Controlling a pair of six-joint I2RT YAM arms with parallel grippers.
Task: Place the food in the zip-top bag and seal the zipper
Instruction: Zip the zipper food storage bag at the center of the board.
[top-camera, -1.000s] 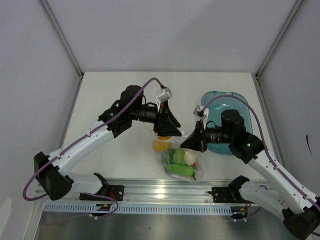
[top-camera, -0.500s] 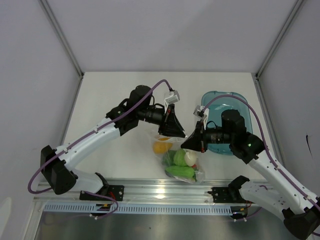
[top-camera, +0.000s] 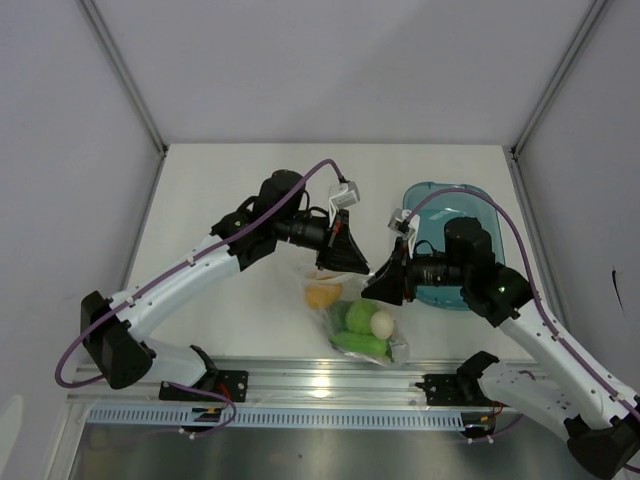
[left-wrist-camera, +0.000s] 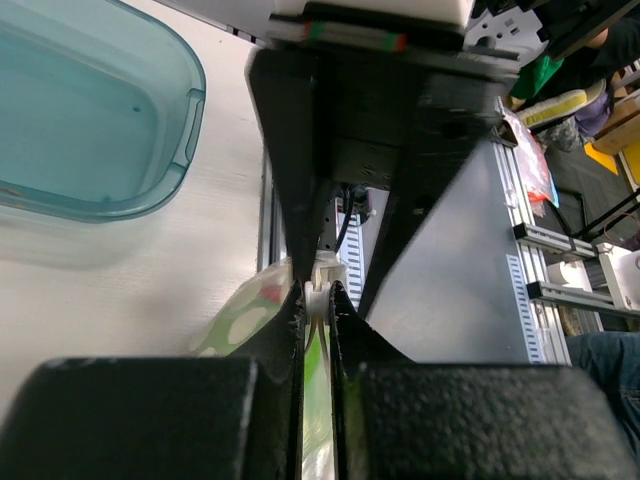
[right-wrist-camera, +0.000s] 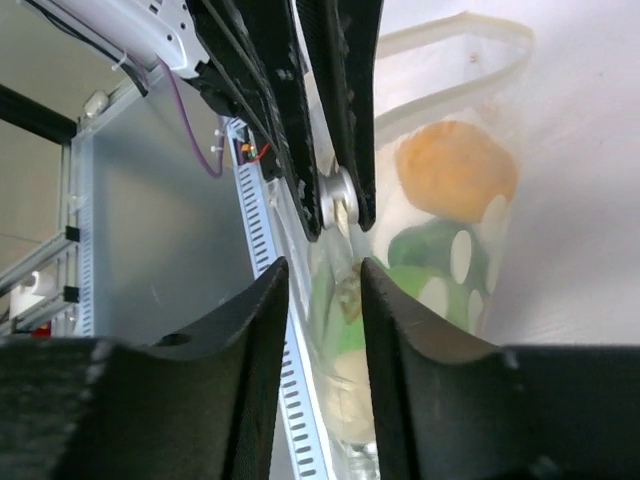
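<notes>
1. Tabletop (top-camera: 220, 200): white and flat. It carries all the items listed below.

2. Arms: the left arm (top-camera: 190, 275) rises from the near left corner and reaches toward the middle. The right arm (top-camera: 530, 330) rises from the near right corner and reaches leftward. The two wrists face each other above the near half of the tabletop.

3. Tray (top-camera: 470, 205): teal-blue and translucent, with rounded corners. It lies near the right edge, partly beneath the right wrist.

4. Left pincer (left-wrist-camera: 316, 305): set narrow. Its pads clamp a thin fold of clear plastic at the upper edge of the zip-top bag (top-camera: 395, 345).

5. Right pincer (right-wrist-camera: 320, 285): partly open. It meets the left pincer tip to tip, and it is letting go of the same edge of the bag.

6. Zip-top bag: clear and crinkly. It hangs from the left pincer, and its lower part rests near the near edge of the tabletop, slightly right of centre.

7. Food, all inside the bag:
   - green cucumber (top-camera: 360, 343), lowest, closest to the near edge;
   - green pepper (top-camera: 357, 316), just above the cucumber;
   - yellow-orange fruit (top-camera: 321, 294), on the side toward the left edge;
   - white piece (top-camera: 381, 322), touching the green pepper.

8. Zipper (right-wrist-camera: 460, 30): a thicker clear strip. In the right wrist view it curves along the bag's edge beyond the yellow-orange fruit. The pictures do not show whether its two halves are pressed together.
</notes>
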